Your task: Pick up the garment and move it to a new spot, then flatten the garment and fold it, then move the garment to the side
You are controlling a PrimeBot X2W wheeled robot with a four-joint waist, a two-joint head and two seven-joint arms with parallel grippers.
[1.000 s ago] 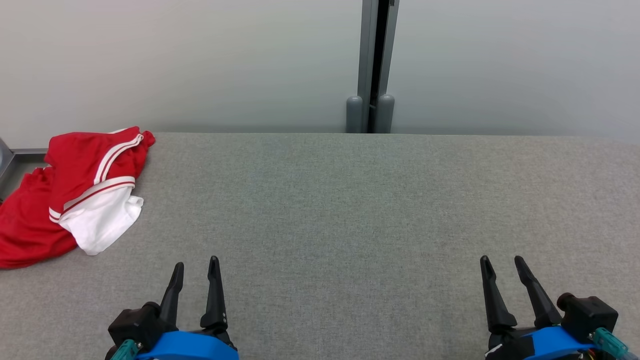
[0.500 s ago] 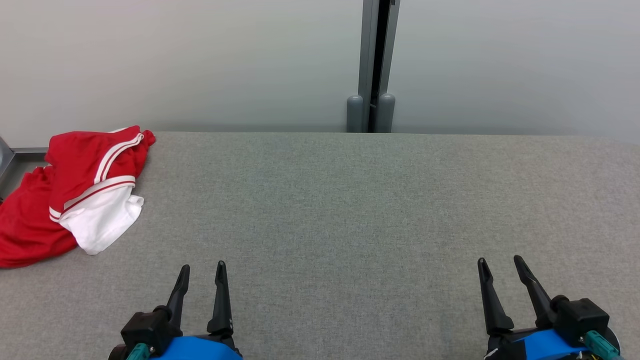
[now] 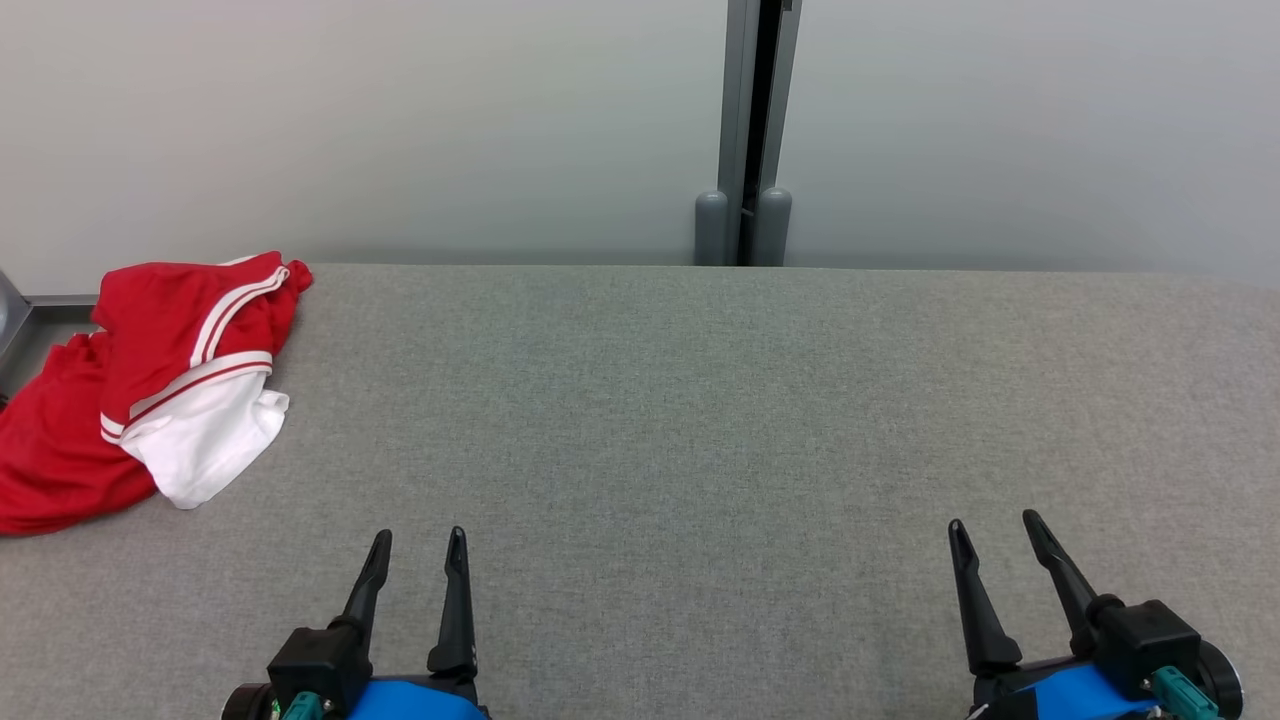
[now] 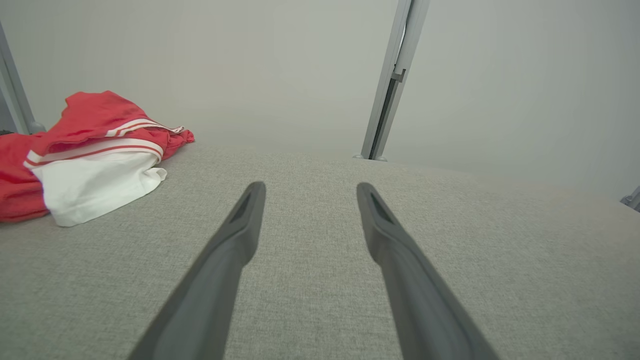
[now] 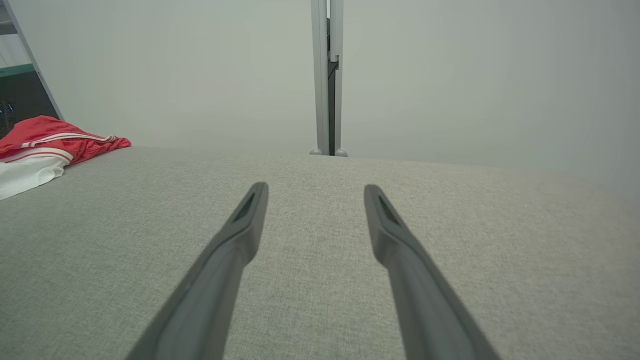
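1 red-and-white garment (image 3: 170, 340), perhaps shorts, far left on grey table (image 3: 700, 420), post (image 3: 738, 120) behind

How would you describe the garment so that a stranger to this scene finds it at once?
A wide grey cloth-covered table stands before a pale wall. At its far left end, near the wall, lies the garment in a crumpled heap. Its bright red cloth, with a white part and white stripes, stands out against the plain grey around it.
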